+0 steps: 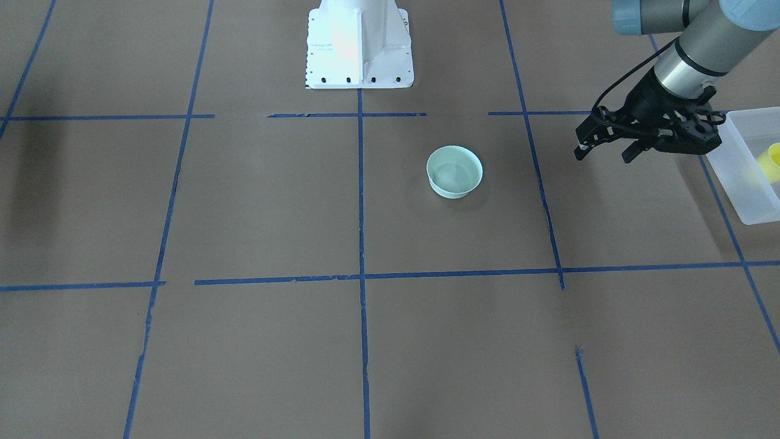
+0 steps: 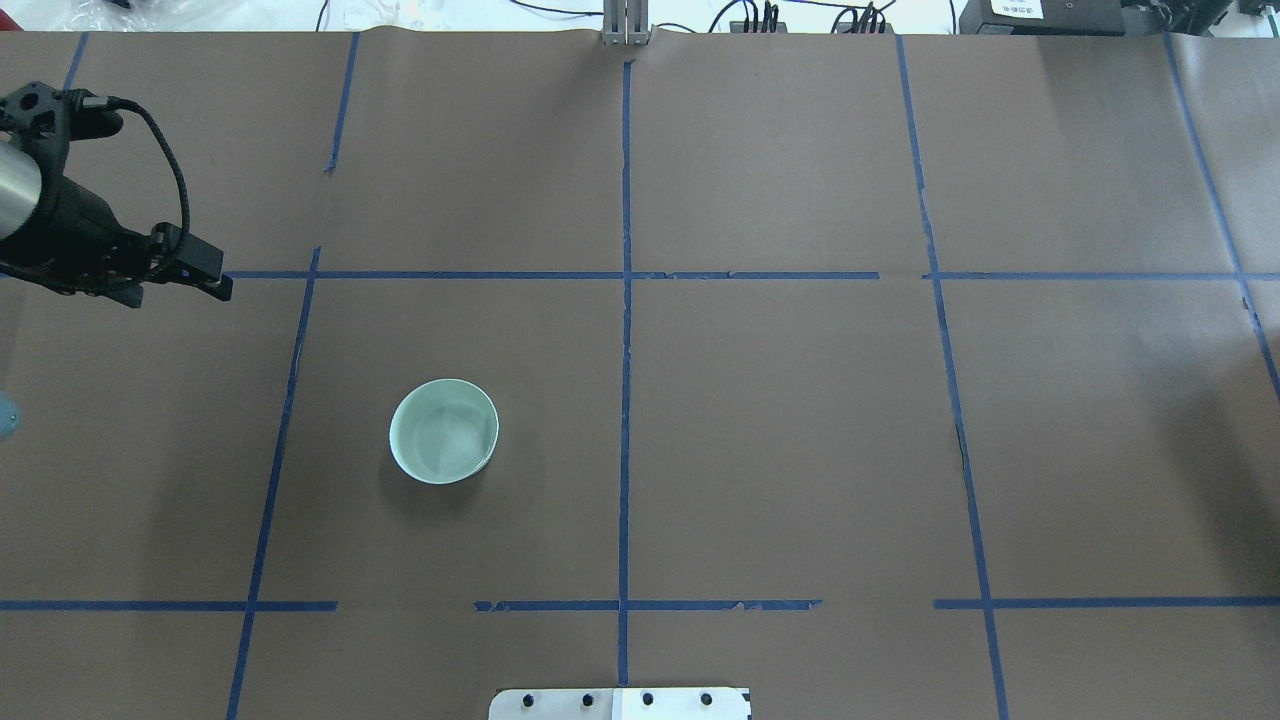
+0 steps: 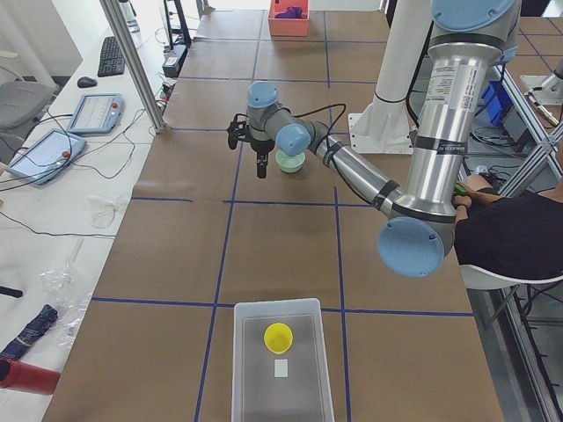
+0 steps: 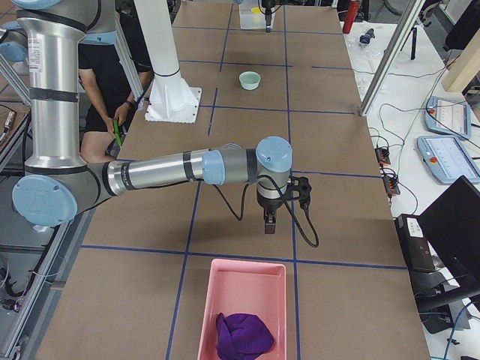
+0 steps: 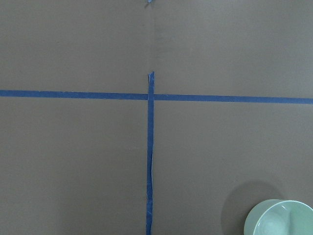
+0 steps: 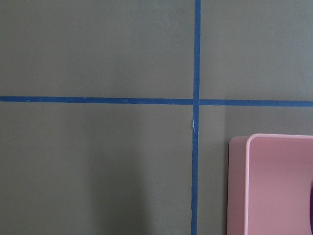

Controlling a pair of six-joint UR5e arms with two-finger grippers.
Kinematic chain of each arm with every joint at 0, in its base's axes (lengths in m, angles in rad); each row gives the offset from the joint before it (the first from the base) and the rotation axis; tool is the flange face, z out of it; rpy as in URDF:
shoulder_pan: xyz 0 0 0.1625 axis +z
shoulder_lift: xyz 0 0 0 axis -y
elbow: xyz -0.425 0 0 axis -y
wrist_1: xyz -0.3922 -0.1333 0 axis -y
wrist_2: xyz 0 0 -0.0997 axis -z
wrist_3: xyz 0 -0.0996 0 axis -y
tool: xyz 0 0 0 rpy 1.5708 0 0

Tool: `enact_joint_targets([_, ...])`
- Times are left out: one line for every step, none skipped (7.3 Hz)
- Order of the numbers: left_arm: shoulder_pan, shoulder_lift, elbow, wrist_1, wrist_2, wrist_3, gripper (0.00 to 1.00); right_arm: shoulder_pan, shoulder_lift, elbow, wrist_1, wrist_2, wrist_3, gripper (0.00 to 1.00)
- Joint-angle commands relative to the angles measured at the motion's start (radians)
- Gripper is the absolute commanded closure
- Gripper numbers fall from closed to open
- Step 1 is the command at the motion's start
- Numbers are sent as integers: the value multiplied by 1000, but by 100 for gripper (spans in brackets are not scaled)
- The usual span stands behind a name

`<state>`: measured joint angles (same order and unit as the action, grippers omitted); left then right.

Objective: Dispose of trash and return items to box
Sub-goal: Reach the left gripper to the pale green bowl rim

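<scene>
The left gripper (image 1: 602, 156) hangs over the counter (image 1: 256, 201) at the upper right of the front-facing view, its two fingers spread apart with nothing between them. Just to its right in that view, at the frame's edge, stands the box (image 1: 728, 177), and the yellow cup (image 1: 771, 162) lies inside it. In the left-side view the cup sits near the middle of the box, at the bottom of the frame, with a small white card (image 3: 281, 367) just below it on the box floor. A pale green bowl (image 1: 454, 172) stands upright on the counter, well apart from the gripper, toward the middle of the front-facing view, among blue tape lines (image 1: 361, 201).

The right gripper (image 4: 268, 220) shows only in the right-side view, pointing down over the counter at mid-frame; I cannot tell whether its fingers are apart or together. Near it, at the bottom of that view, is a pink bin (image 4: 241, 268) holding a purple cloth (image 4: 244, 335).
</scene>
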<state>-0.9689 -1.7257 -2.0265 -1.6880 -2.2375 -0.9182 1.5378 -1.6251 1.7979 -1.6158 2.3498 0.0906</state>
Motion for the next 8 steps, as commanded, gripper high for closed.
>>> enact_joint_targets([89, -6, 0, -36, 36, -109, 0, 2, -4, -99, 108, 6, -5, 0])
enact_joint_targets([151, -20, 8, -53, 92, -173, 0, 4, -4, -117, 108, 6, -3, 0])
enact_joint_targets([177, -25, 12, -61, 98, -197, 0, 18, -4, -126, 108, 12, -3, 0])
enact_joint_targets([194, -32, 17, -59, 98, -215, 0, 34, -3, -143, 108, 47, -18, 0])
enact_joint_targets([244, -52, 37, -61, 136, -261, 0, 38, -4, -143, 108, 54, -38, 0])
enact_joint_targets([310, -101, 84, -61, 191, -342, 0, 38, -4, -143, 108, 52, -43, 0])
enact_joint_targets([356, -139, 130, -64, 212, -393, 0, 39, -4, -144, 108, 54, -48, 0])
enact_joint_targets([383, -140, 170, -125, 232, -413, 0, 38, -4, -146, 108, 54, -48, 0])
